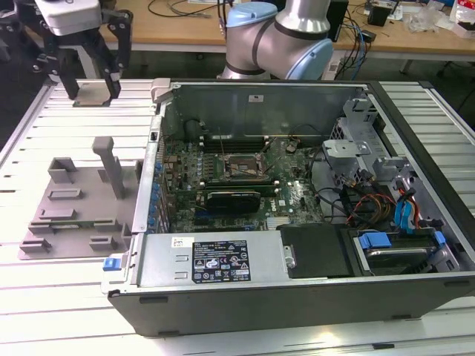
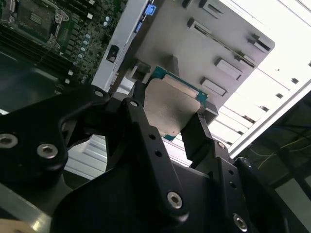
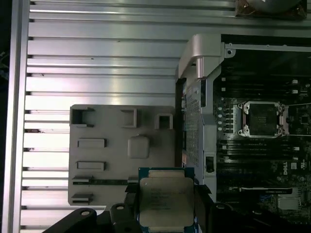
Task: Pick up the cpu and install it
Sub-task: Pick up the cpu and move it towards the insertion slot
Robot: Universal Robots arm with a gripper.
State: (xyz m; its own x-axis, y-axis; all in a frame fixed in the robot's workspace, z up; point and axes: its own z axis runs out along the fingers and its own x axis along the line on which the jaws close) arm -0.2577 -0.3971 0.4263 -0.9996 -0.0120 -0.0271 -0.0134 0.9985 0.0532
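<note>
The gripper [image 1: 92, 89] is closed on the cpu [image 1: 93, 96]. The chip sits flat between the two black fingers [image 2: 142, 127], one pressing each opposite edge, with its silvery top facing up.

In both wrist views the cpu [image 3: 166, 201] fills the gap between the jaws, and its greenish rim shows past the metal lid [image 2: 170, 108].

In the exterior view the gripper hangs over the slatted table [image 1: 82, 289] at the exterior view's left. It is well apart from the grey tray [image 1: 68, 215] and outside the open computer case [image 1: 297, 289].

In the first wrist view the held chip shows in front of the tray's [image 3: 112, 126] edge nearest the case. The socket [image 3: 262, 119] on the motherboard [image 1: 297, 196] (its metal frame open, the dark square bare) lies off to one side, well apart from the chip.
</note>
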